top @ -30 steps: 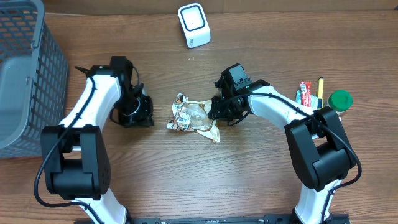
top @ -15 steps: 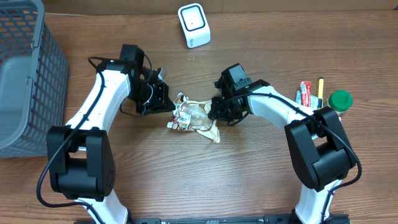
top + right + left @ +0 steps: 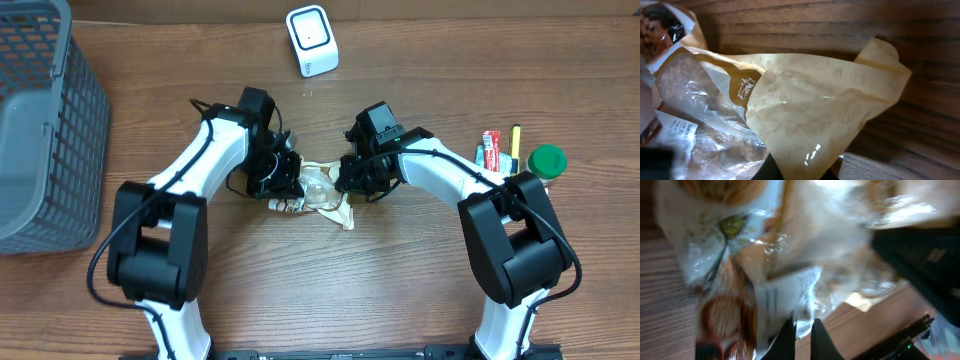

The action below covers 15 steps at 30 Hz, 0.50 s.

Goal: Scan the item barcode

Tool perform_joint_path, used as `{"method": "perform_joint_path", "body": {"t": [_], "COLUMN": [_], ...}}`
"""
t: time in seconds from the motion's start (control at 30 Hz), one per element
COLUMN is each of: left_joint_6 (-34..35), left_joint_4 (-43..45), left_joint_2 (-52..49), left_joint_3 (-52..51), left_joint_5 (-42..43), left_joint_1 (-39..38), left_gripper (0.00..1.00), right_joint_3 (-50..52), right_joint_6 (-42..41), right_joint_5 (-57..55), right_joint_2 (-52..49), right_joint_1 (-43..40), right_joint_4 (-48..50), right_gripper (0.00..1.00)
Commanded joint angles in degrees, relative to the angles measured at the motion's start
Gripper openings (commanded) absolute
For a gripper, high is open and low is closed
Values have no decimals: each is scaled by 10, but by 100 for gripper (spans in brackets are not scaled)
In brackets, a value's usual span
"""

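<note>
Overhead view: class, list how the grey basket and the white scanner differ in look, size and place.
The basket is grey open mesh; the scanner is white and solid. The basket is far larger than the scanner. The basket sits at the picture's left edge, cut off by the frame; the scanner stands whole at the top middle. Both rest on the wooden table.
</note>
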State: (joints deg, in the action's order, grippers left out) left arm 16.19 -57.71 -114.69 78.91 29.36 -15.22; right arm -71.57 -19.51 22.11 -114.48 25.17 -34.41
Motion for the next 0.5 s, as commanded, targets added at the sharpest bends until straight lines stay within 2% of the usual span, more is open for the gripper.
{"method": "perform_joint_path", "body": {"t": [0.0, 0.2, 0.37, 0.47], "left_joint_6": [3, -44, -56, -55], "left_joint_4": [-17, -47, -61, -82], "left_joint_2": [-54, -110, -106, -91], "left_joint_3": [-8, -8, 2, 21], "left_joint_5": [-30, -30, -34, -66], "left_joint_1": [5, 6, 25, 43], "left_gripper": [4, 4, 4, 4], "right_joint_3": [5, 5, 5, 5], "right_joint_6": [2, 2, 2, 2], "right_joint_5": [-55, -55, -55, -55], "right_joint_2": [-6, -6, -6, -6], "right_joint_1": [-2, -2, -2, -2], "right_joint_4": [-9, -9, -9, -9], "right_gripper": [4, 4, 4, 4]}}
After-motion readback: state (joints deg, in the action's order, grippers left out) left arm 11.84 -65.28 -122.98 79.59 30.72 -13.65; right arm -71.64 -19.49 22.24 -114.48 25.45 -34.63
